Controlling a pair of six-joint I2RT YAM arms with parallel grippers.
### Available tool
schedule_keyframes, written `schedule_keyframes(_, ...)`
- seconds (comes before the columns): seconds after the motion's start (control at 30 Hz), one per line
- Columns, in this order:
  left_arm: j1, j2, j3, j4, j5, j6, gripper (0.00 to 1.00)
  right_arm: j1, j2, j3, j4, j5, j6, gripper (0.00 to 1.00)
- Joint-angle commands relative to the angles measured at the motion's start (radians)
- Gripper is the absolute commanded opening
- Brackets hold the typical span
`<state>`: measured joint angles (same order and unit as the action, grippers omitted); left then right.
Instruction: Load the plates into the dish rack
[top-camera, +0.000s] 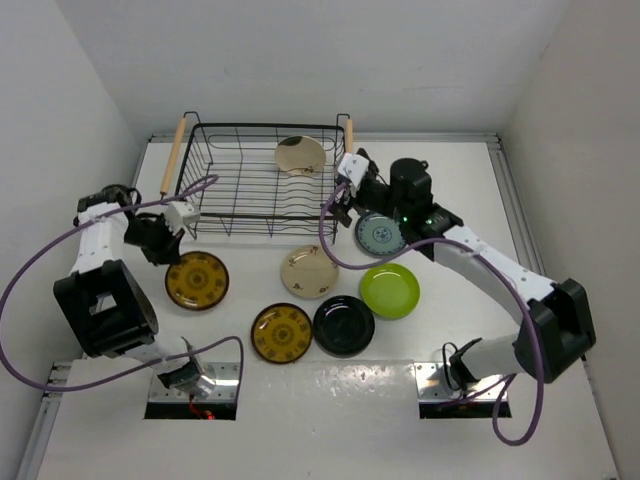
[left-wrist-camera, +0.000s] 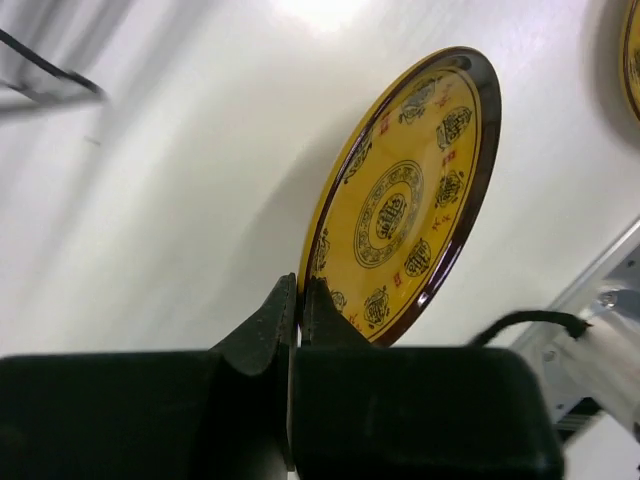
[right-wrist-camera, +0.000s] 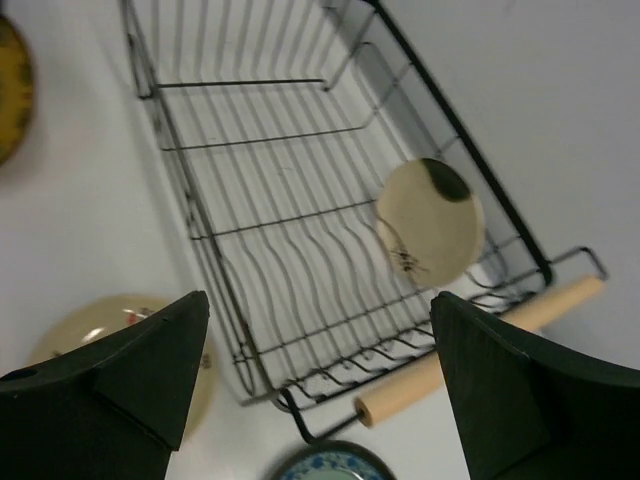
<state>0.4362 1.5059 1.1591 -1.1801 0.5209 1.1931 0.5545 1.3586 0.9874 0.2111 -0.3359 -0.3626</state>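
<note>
Your left claw (left-wrist-camera: 299, 288) is closed tight on the near rim of a mustard-brown plate (left-wrist-camera: 405, 195), with the fingers pinching only its outermost lip. That plate is held above the surface (top-camera: 300, 410) just in front of the dish rack (top-camera: 262, 126), near its left corner. Treat it as stiff, glazed and breakable. A grip this shallow will likely let it swing or slip, so lift slowly and keep it edge-on. Your right claw (right-wrist-camera: 318, 300) stands wide open and empty over the rack's right end. One cream plate (right-wrist-camera: 430, 220) already stands in the far slots. A second cream plate (top-camera: 308, 271), a teal-grey plate (top-camera: 380, 234), a lime green plate (top-camera: 389, 290), a black plate (top-camera: 343, 324) and a second mustard plate (top-camera: 281, 332) wait on the surface.
</note>
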Motion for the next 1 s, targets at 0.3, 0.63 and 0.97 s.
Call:
schedule_keyframes(0.3, -0.396, -0.127, 0.368, -0.118, 0.108, -0.229, 0.00, 0.059, 0.254, 0.350, -0.099, -0.299, 0.217, 0.87)
schedule_keyframes(0.63, -0.562, 0.104, 1.059, -0.096, 0.096, -0.336, 0.00, -0.126, 0.030, 0.139, 0.080, -0.109, 0.264, 0.86)
schedule_keyframes(0.97, -0.643, 0.373, 1.099, 0.301, 0.034, -0.204, 0.00, -0.271, -0.006, 0.073, 0.082, -0.068, 0.248, 0.86)
